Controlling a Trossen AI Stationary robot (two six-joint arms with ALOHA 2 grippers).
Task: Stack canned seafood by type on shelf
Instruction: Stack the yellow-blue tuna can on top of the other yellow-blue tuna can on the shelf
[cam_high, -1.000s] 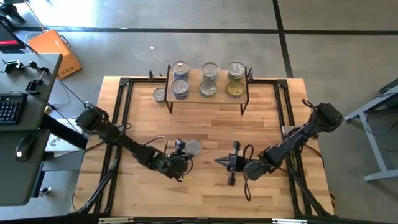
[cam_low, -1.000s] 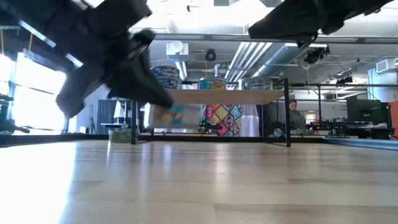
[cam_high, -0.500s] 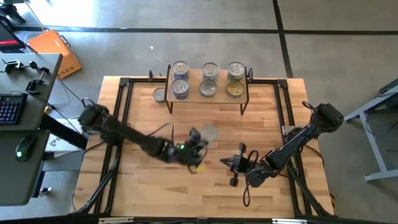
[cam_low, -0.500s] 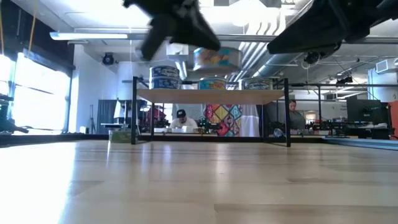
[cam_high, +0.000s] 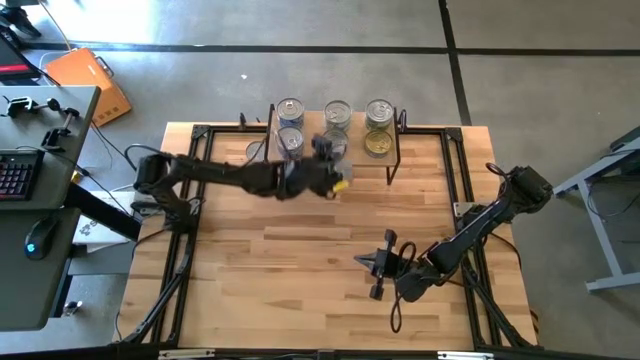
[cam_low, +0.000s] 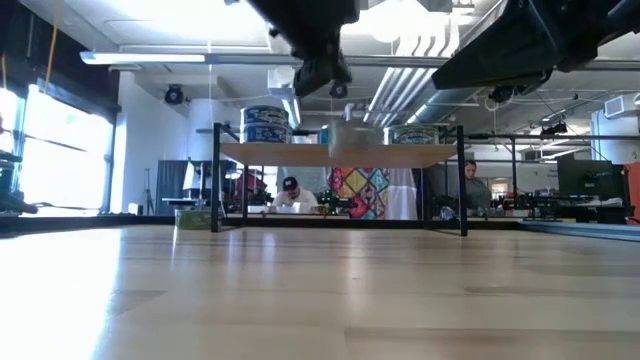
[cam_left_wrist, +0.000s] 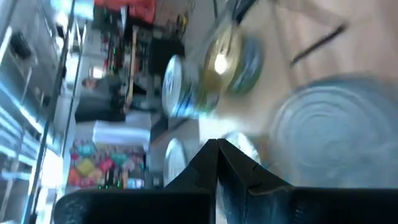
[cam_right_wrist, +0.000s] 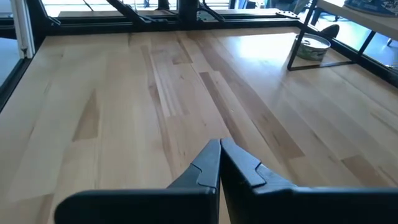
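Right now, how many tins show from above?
7 tins: three at the shelf's back, three at its front, one on the table beside it; the left gripper may hide another.

The left arm swings from the near middle of the worktop (cam_high: 300, 270) right up to the shelf (cam_high: 355, 158), stretching out almost straight across the wood. Its left gripper (cam_high: 330, 172), a second ago low, holding a lone can just above the boards, now hangs at the shelf's front edge, around the middle column of cans. That can is higher above the worktop now; a blurred silvery shape shows at the gripper in the high view, though the grip itself can't be made out. The right gripper (cam_high: 362, 262) is holding still. From table height, the dark gripper climbs above the shelf.
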